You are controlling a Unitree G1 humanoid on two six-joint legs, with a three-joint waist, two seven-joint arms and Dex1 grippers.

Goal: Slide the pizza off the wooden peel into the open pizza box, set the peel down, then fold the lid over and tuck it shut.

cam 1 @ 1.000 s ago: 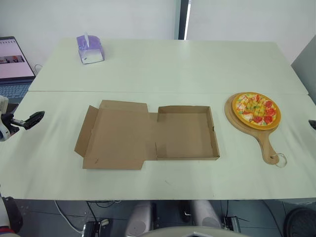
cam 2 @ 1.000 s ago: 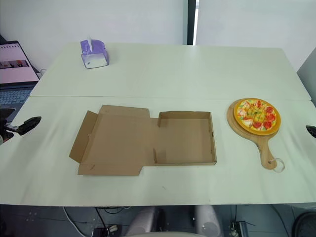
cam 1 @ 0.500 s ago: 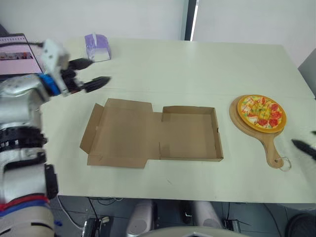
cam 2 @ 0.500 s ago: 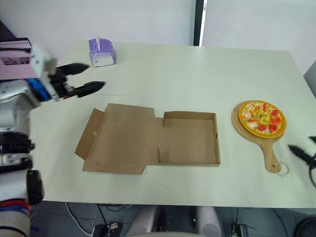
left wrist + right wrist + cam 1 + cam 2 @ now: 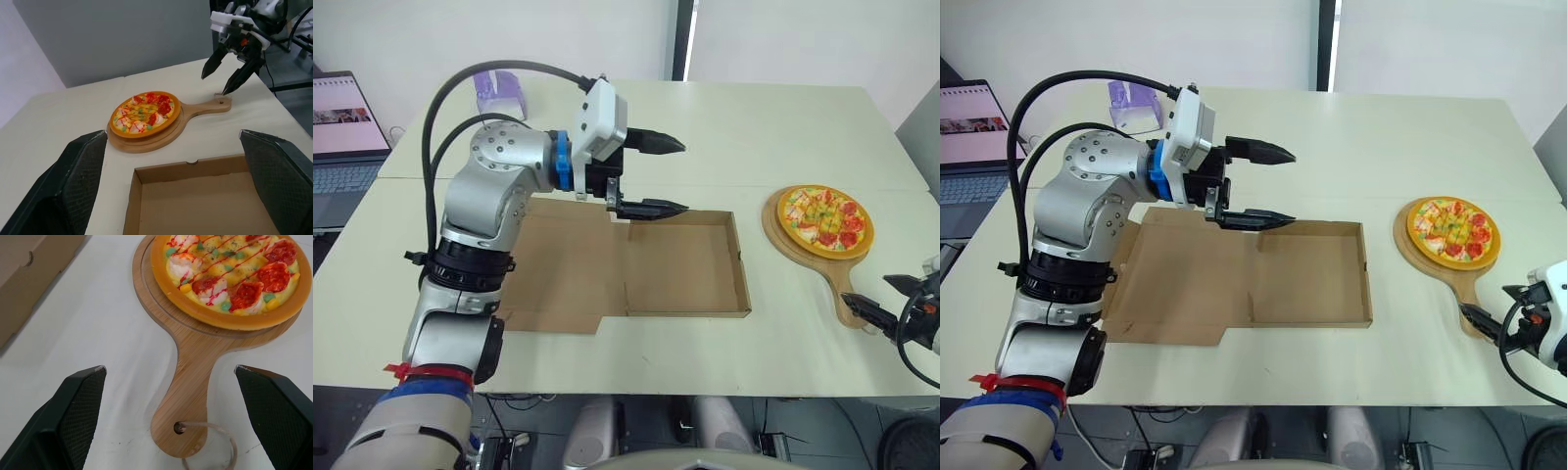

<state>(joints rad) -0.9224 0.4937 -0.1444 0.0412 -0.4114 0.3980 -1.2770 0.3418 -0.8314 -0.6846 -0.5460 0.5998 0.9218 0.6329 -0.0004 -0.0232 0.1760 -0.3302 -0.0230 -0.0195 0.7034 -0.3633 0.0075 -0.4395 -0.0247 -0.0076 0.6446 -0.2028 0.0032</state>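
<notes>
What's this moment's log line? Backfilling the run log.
left gripper open near pizza box; right gripper open near peel; pizza on peel

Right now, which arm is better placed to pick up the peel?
Right. The right gripper is open just beside the handle end of the peel. The left gripper hovers open over the pizza box, well away from the peel.

Pale table [image 5: 783,117], white wall [image 5: 411,34] behind, dark vertical strip [image 5: 682,39]; open laptop [image 5: 347,117] far left.
</notes>
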